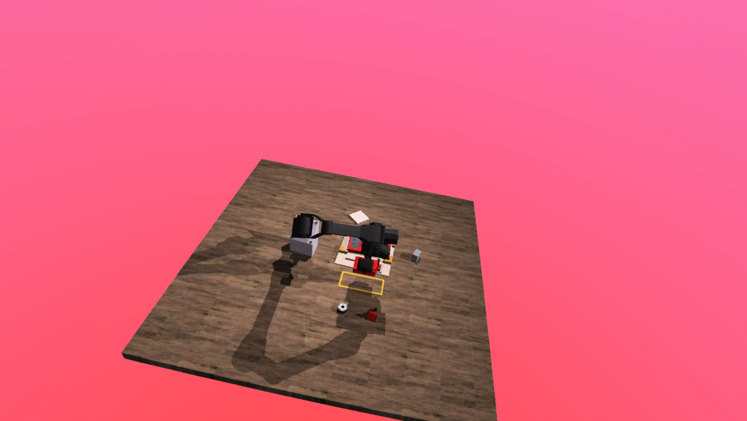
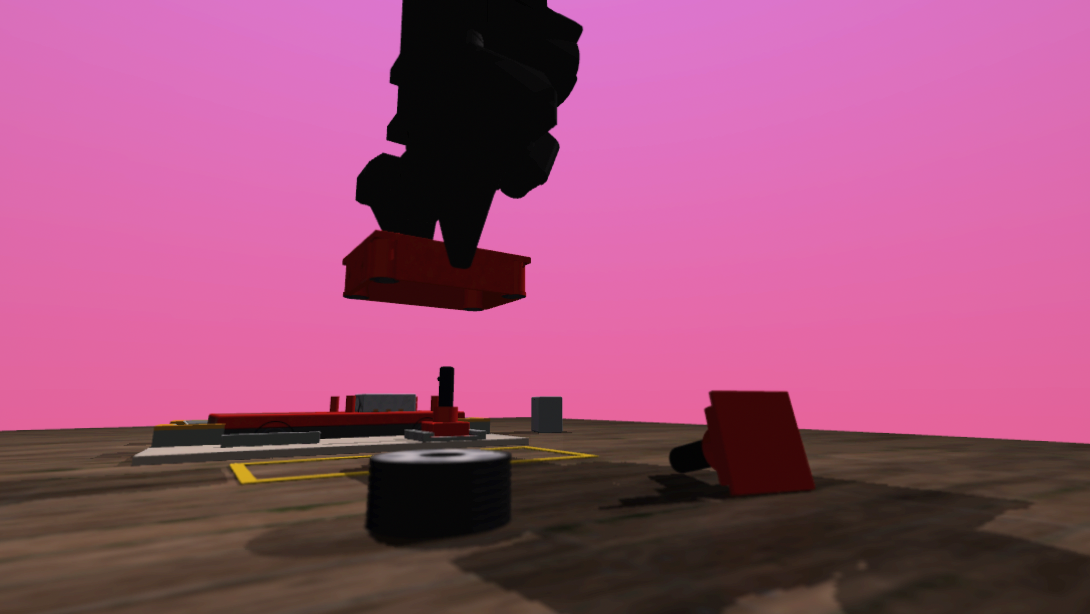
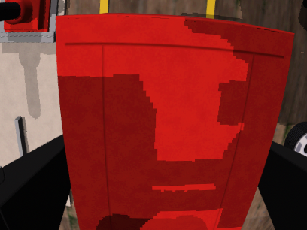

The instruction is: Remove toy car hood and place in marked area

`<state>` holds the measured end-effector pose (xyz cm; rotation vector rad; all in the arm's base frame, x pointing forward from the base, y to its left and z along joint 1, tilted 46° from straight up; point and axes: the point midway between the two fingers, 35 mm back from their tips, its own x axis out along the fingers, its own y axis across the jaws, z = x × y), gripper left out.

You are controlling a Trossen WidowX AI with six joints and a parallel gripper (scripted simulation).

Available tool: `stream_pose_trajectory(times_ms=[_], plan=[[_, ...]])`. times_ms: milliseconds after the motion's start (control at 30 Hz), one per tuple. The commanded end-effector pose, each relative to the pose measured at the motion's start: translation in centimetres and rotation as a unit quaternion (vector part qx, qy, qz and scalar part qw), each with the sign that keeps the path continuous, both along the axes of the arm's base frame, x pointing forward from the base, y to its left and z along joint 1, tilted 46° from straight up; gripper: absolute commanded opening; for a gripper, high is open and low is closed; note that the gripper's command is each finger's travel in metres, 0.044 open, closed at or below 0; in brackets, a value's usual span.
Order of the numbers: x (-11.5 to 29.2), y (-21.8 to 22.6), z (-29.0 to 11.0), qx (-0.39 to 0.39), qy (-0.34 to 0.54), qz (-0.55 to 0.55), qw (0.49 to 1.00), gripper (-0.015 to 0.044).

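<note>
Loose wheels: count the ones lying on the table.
1. The wheel lies flat on the wooden table, just in front of the yellow marked area, left of the tilted red part. Others may be hidden.

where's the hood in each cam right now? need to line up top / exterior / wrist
Top: the red hood sits right of centre, under the arm's tip, just above the yellow marked area.
Exterior: upper middle, held in the air by the gripper, well above the table.
Wrist: fills most of the frame, black fingers at both lower sides.
Shared landmark: the yellow marked area, visible in all three.
</note>
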<state>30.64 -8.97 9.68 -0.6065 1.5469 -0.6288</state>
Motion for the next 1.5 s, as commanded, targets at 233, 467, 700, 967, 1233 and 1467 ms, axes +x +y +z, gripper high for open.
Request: stream_pose_trajectory(times_ms=[233, 467, 700, 967, 1233, 1467], plan=[[-0.1, -0.5, -0.5, -0.001, 0.004, 0.005, 1.000, 0.0000], [-0.1, -0.9, -1.0, -0.001, 0.004, 0.005, 1.000, 0.0000], [-0.1, -1.4, -1.5, -0.001, 0.004, 0.005, 1.000, 0.0000], [-0.1, -1.9, -2.0, 0.000, 0.003, 0.005, 1.000, 0.0000], [-0.1, -2.5, -2.6, 0.000, 0.003, 0.005, 1.000, 0.0000], [-0.2, -3.0, -3.0, -0.001, 0.003, 0.005, 1.000, 0.0000]])
